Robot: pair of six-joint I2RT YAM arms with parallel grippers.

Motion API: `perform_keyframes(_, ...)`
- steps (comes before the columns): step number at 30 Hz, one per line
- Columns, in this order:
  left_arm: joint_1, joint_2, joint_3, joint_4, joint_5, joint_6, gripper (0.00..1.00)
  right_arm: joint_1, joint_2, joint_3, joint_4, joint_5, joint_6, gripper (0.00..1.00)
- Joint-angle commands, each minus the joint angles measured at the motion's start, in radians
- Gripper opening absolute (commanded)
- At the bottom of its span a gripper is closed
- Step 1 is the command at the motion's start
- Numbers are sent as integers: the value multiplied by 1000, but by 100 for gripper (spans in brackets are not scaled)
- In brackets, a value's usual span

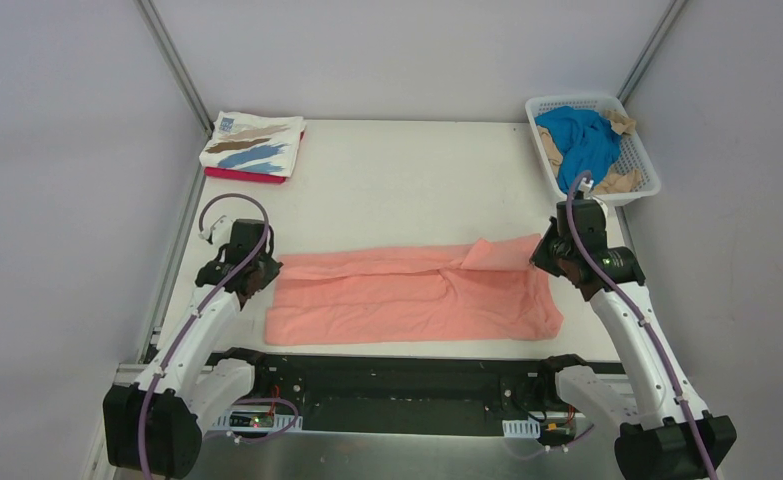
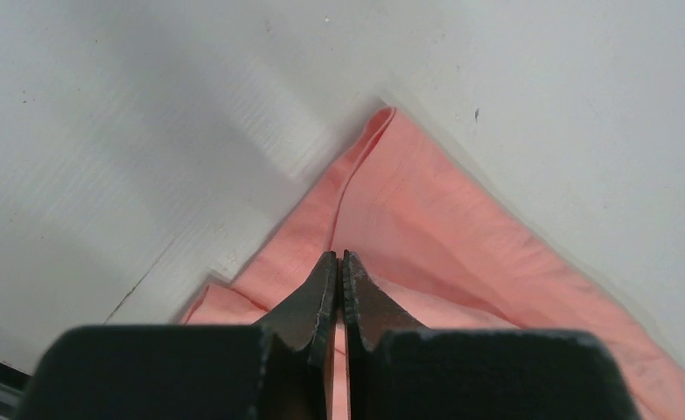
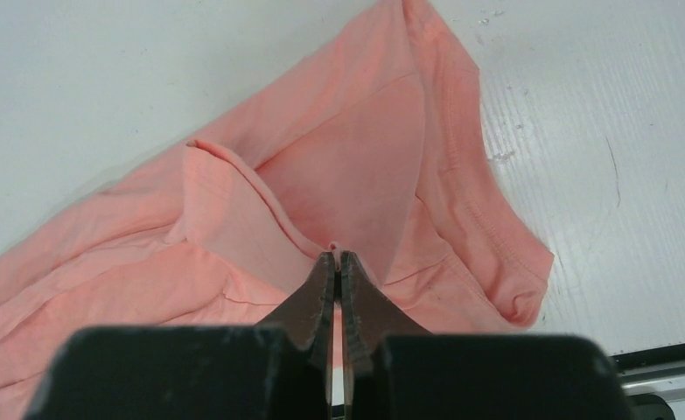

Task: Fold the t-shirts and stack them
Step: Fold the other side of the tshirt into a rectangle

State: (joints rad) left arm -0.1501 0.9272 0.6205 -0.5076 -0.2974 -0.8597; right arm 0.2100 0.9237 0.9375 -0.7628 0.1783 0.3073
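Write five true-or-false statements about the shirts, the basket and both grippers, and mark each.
1. The salmon-pink t-shirt lies spread on the table. True.
2. The left gripper is open. False: its fingers are shut on that shirt.
3. The bright blue t-shirt lies in the white basket. True.
4. The brushstroke t-shirt is in the basket. False: it lies folded far left, on a magenta t-shirt.
5. The right gripper is shut on salmon-pink cloth. True.

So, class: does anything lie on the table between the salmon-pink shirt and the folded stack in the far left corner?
Nothing visible does. Bare table separates the salmon-pink shirt from the folded stack. The basket sits far right, off that path. The left hand and right hand grip the shirt's ends.
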Motion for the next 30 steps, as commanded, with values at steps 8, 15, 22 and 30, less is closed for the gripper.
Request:
perform_keyframes(8, -2, -6, -31, -26, -23, -28, 0, 4, -35, -25, -63, -6, 41, 0)
perform_keyframes(15, -2, 35, -70, -24, -40, -66, 0, 3, -2, -102, -95, -29, 155, 2)
perform_keyframes(22, -2, 20, -112, -76, -69, -129, 29, 5, -2, -216, -197, -23, 317, 23)
perform_keyframes(30, -2, -62, 11, -161, -63, -128, 99, 4, -205, -164, -145, 12, 233, 99)
